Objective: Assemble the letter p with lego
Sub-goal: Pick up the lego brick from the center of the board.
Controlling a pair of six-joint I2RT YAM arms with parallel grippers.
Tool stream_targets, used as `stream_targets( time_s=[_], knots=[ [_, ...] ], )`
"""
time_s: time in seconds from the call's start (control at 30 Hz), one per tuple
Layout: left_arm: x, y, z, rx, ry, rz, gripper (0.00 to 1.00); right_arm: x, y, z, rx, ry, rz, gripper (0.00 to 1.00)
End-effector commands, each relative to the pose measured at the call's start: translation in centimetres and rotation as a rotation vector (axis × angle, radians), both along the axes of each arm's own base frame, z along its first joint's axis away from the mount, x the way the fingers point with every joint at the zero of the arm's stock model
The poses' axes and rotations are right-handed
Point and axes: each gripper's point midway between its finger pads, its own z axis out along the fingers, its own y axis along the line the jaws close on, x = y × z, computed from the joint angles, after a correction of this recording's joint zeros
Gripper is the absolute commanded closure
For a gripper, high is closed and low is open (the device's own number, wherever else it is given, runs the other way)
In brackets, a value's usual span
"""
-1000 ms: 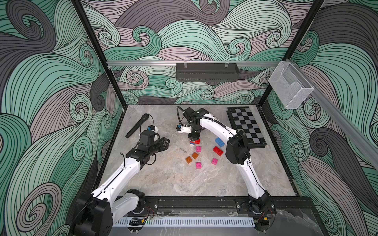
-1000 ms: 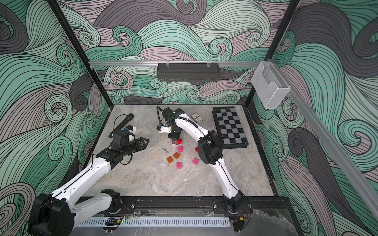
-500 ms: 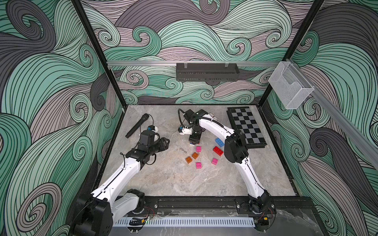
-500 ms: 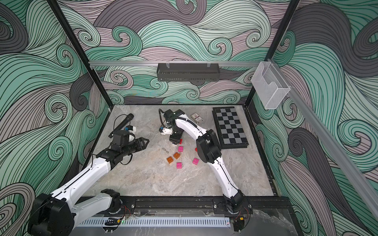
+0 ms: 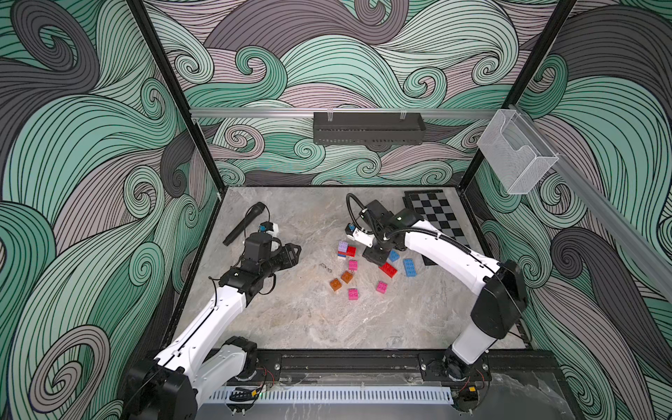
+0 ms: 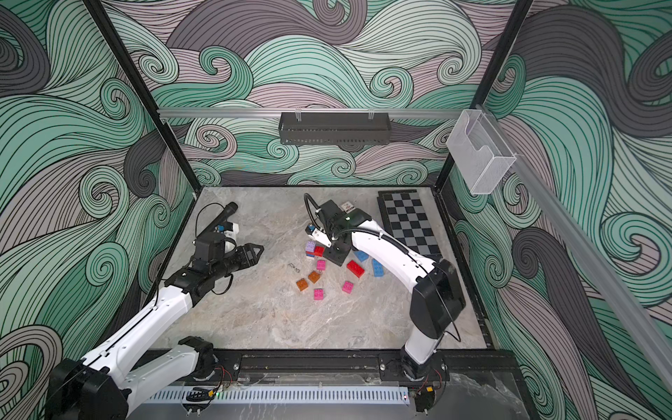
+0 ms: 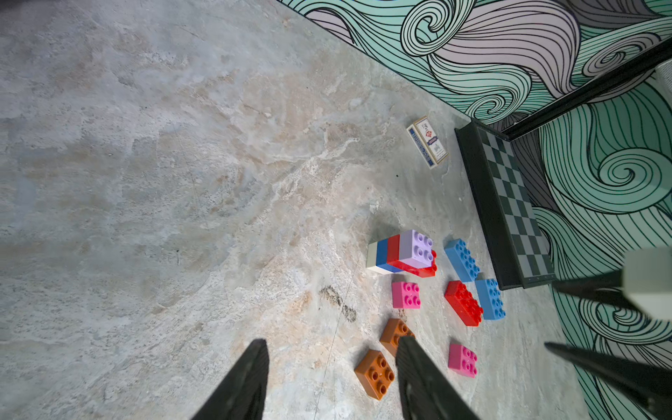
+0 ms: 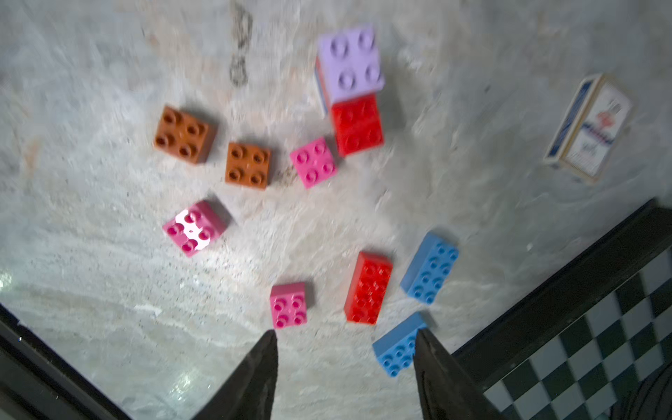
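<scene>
While the lego stack [image 5: 343,249] stands upright near the middle of the desk [image 5: 309,320], lilac over red, blue and white, its red layer is seen jutting out at one side. Loose pieces are spread studs-up just beside it: three pink bricks [image 5: 352,264], two orange bricks [image 5: 346,276], one red oblong brick [image 5: 388,269] and two blue oblong bricks [image 5: 410,267]. The right pincer [image 8: 343,382] is shown released, its jaws parted over the desk near the blue pair. The left pincer [image 7: 329,385] is likewise pictured open and unladen, well apart from the bricks. A card box [image 7: 427,145] is laid shut near the chessboard [image 5: 436,218]. A black wall tray [image 5: 368,128] and a clear holder [image 5: 516,160] are hung from the rails; the tray's contents are hidden by its wall.
</scene>
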Motion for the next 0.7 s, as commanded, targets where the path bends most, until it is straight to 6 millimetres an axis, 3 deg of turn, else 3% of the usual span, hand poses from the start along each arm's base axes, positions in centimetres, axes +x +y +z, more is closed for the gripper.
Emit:
stream_targets(
  time_s=[0.0,0.2,0.67],
  knots=[
    [0.0,-0.4,0.3,0.000,0.015,-0.010,0.43,-2.7,-1.5,-4.3,-0.011,0.063,-0.076,0.41],
    [0.1,-1.9,0.7,0.016,0.033,-0.043,0.43,-4.9,-0.6,-6.3,0.011,0.135,-0.094,0.42],
    [-0.3,-2.2,1.1,0.029,0.014,-0.058,0.43,-4.7,-1.6,-10.0,-0.113,0.166,-0.131,0.48]
  ],
)
